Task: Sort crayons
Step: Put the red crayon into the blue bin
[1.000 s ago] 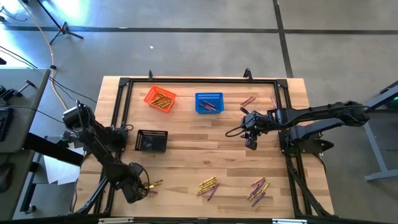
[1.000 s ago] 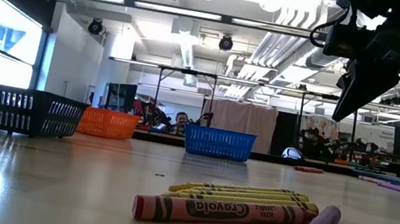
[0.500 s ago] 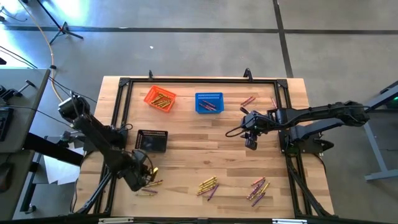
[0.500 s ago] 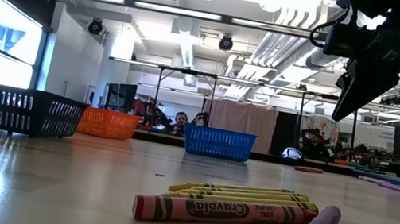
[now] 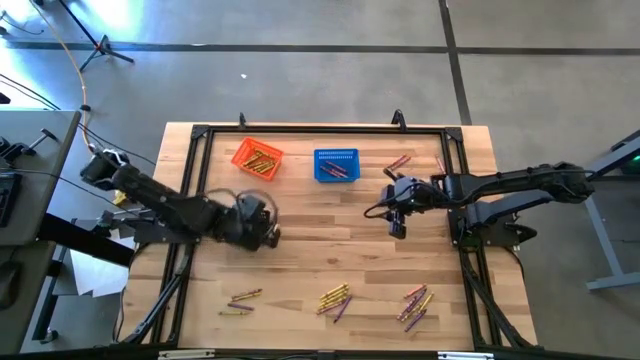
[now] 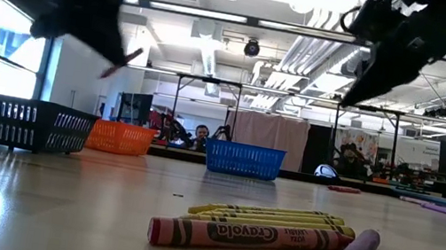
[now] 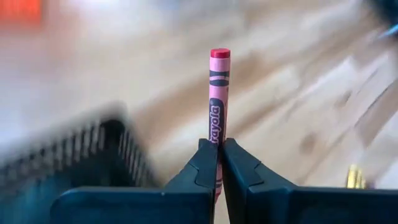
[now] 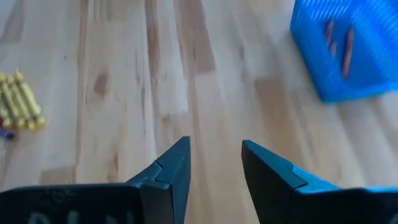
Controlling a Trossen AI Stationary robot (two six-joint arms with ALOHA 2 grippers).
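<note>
My left gripper (image 5: 272, 237) hangs above the table beside the black mesh basket (image 6: 8, 120) and is shut on a red crayon (image 7: 217, 93). My arm hides most of that basket in the high view. The crayon also shows in the low view (image 6: 121, 62). My right gripper (image 5: 397, 226) is open and empty above bare wood at the middle right, and its wrist view (image 8: 214, 149) shows nothing between the fingers. Loose yellow, red and purple crayons lie flat on the table in groups near the front edge (image 5: 335, 298), (image 5: 415, 303), (image 5: 240, 300). My left gripper pinches the red crayon between its two fingertips at the crayon's lower part (image 7: 217, 142). The crayon lies across the fingertips and sticks out to both sides of them. It is lifted clear of the table and slants across the fingertips in the low view.
An orange basket (image 5: 257, 158) with yellow crayons and a blue basket (image 5: 336, 165) with a few crayons stand at the far side. More crayons lie at the far right (image 5: 400, 160). A black frame (image 5: 195, 135) rims the table. Bare wood lies in the middle.
My left gripper has risen from the near left corner and swung toward the far side and the right, to the black basket, carrying the red crayon clear of the table. My right gripper has tipped and shifted a little toward the far edge.
</note>
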